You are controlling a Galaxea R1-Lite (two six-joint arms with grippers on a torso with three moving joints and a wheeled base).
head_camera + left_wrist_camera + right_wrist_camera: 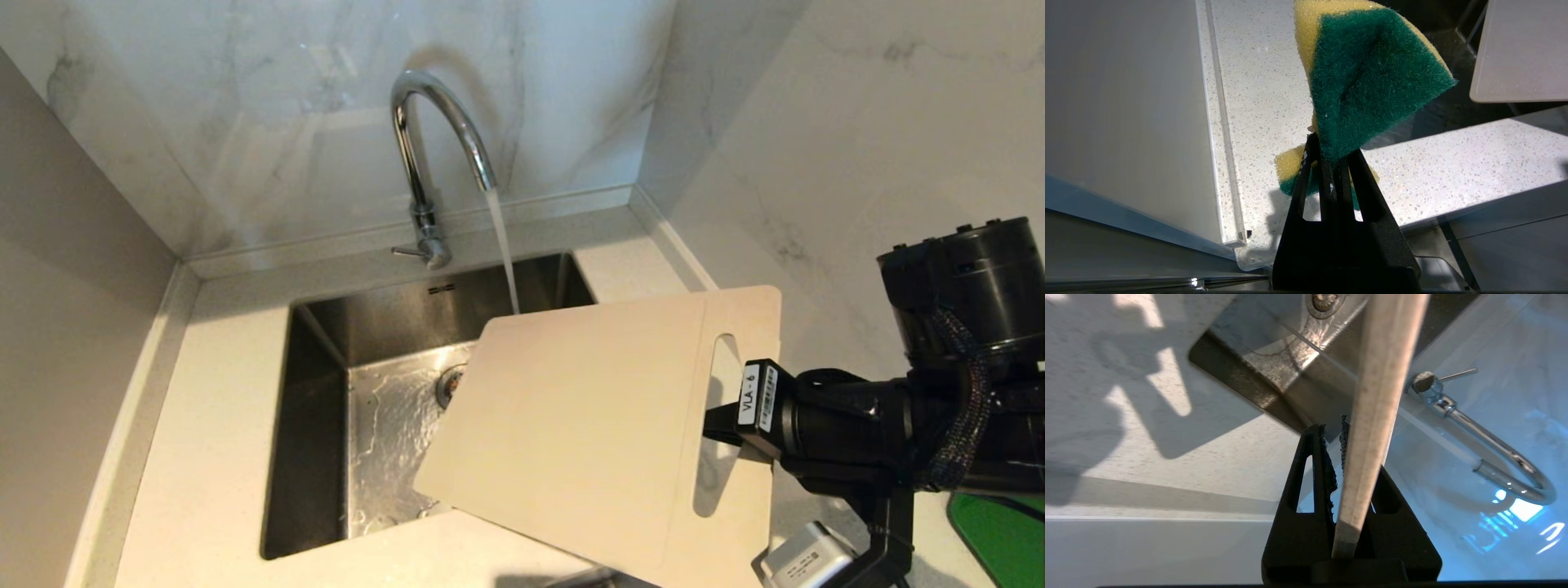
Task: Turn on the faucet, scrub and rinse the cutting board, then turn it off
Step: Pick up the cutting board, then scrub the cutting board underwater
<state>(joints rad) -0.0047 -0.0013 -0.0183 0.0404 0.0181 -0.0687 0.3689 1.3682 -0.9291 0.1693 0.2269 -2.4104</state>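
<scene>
Currently right gripper (1341, 428) is clamping the cutting board (588, 425) over sink's (326, 343) right edge; faucet (424, 155) is running; left gripper (1331, 155) is pinching sponge (1367, 77).

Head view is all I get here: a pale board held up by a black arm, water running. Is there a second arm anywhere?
Observer: Yes. The left gripper is out of your picture, above the speckled counter by the sink.
Operator: Is it carrying anything?
Observer: It is shut on a green-and-yellow sponge, pinched so it folds.
Operator: And how does the arm I see hold the cutting board?
Observer: The right gripper clamps the board's thin edge between its fingers, near the handle cutout.
Operator: Is the tap's lever visible from there?
Observer: Yes, the faucet shows its thin lever sticking out at the base.
</scene>
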